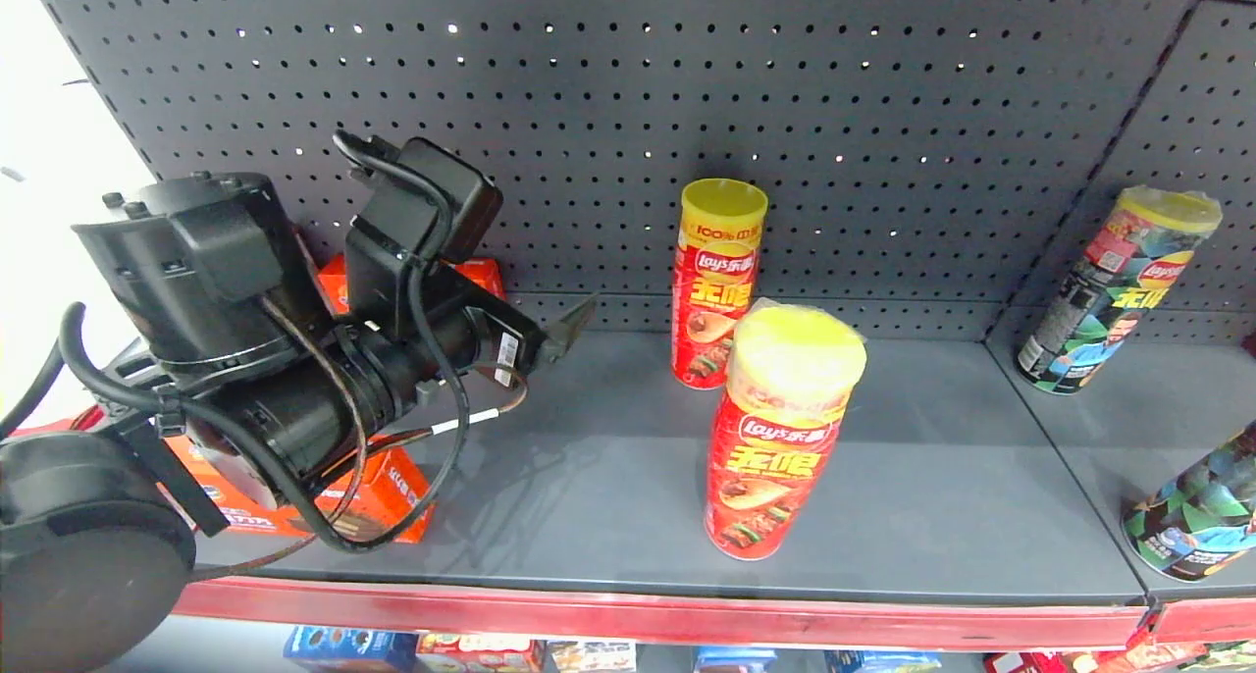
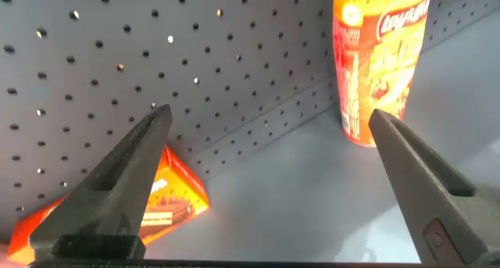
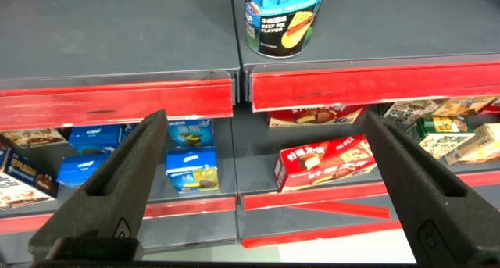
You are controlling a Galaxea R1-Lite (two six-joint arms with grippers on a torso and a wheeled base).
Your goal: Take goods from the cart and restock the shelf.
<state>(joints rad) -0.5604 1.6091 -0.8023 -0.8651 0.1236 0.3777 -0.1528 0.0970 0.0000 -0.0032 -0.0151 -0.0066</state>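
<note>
**Both grippers released, cans standing on the shelf**

The left gripper (image 1: pixel 567 332) hangs over the left part of the shelf (image 1: pixel 608 477), close to the back wall (image 1: pixel 785 114). Its jaws are spread wide and there is nothing between them. In the left wrist view one orange box (image 2: pixel 168 201) lies on the shelf against the back wall, behind one finger (image 2: pixel 129 190). A second orange box (image 1: pixel 378 496) lies under the arm, near the front edge of the shelf.

Two red cans stand upright in the middle of the shelf. The rear can (image 1: pixel 718 281) is just before the back wall. The front can (image 1: pixel 780 428) is nearer to the front edge and a little to the right. The two are close together, but I cannot tell if they touch. The left gripper is apart from both of them.

On the next shelf section to the right, one dark can (image 1: pixel 1119 290) stands at the back and another dark can (image 1: pixel 1192 516) at the front.

The right gripper (image 3: pixel 266 118) is in front of the red rail (image 3: pixel 117 104) of the shelf edge. Its jaws are also wide apart and it grasps nothing. On the lower shelves behind it lie blue boxes (image 3: pixel 191 166) and a red box (image 3: pixel 324 162).
</note>
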